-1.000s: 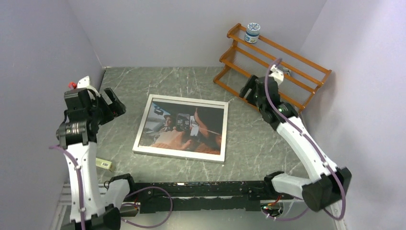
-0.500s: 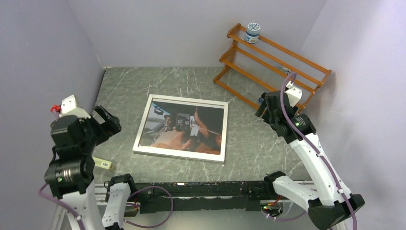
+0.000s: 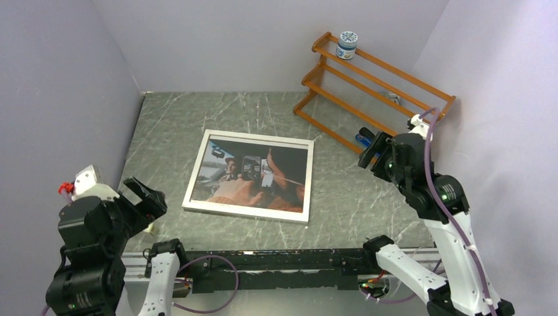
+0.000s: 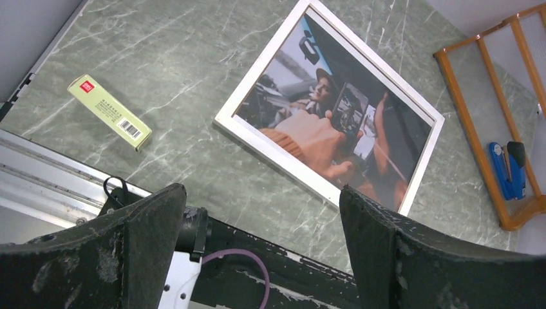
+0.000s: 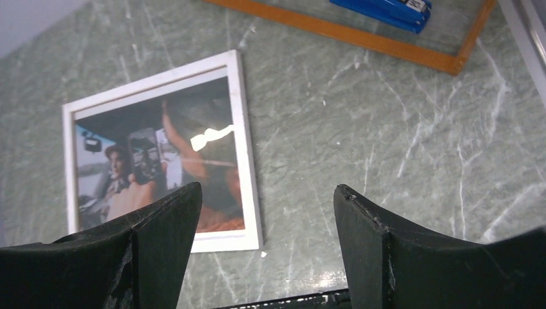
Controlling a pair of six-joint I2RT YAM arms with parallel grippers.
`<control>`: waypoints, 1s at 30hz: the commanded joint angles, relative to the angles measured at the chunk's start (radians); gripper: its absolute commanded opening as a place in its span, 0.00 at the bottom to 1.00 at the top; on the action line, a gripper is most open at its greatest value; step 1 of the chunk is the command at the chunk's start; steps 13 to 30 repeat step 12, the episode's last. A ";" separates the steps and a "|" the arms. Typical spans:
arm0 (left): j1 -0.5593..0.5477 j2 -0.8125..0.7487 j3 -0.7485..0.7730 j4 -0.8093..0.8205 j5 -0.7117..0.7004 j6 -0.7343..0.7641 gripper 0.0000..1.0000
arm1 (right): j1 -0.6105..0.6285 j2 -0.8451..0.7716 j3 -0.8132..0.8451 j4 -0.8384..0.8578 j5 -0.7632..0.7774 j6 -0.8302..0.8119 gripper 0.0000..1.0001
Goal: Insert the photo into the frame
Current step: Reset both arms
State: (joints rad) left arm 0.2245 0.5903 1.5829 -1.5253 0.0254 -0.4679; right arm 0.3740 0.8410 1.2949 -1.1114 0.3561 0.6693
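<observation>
While right tool (image 3: 372,150) gapes (aloft), frame (image 3: 245,213) well left

Both arms are held high and bent, the left claw (image 3: 143,197) at eight o'clock, the right claw (image 3: 372,149) at three o'clock, both gaping wide and empty.

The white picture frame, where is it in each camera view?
Top external: the frame lies flat, mid-picture.
Left wrist: the frame sits upper centre to right, tilted.
Right wrist: the frame sits left of centre.
Shared landmark: the orange rack, beyond the frame's far right corner in the top view.
</observation>
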 commanded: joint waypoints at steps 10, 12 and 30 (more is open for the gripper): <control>-0.002 -0.048 0.043 -0.092 -0.016 -0.001 0.94 | 0.001 -0.114 0.047 0.040 -0.128 -0.073 0.98; -0.003 -0.056 0.029 -0.091 -0.016 0.000 0.94 | 0.000 -0.122 0.043 0.049 -0.126 -0.078 0.99; -0.003 -0.056 0.029 -0.091 -0.016 0.000 0.94 | 0.000 -0.122 0.043 0.049 -0.126 -0.078 0.99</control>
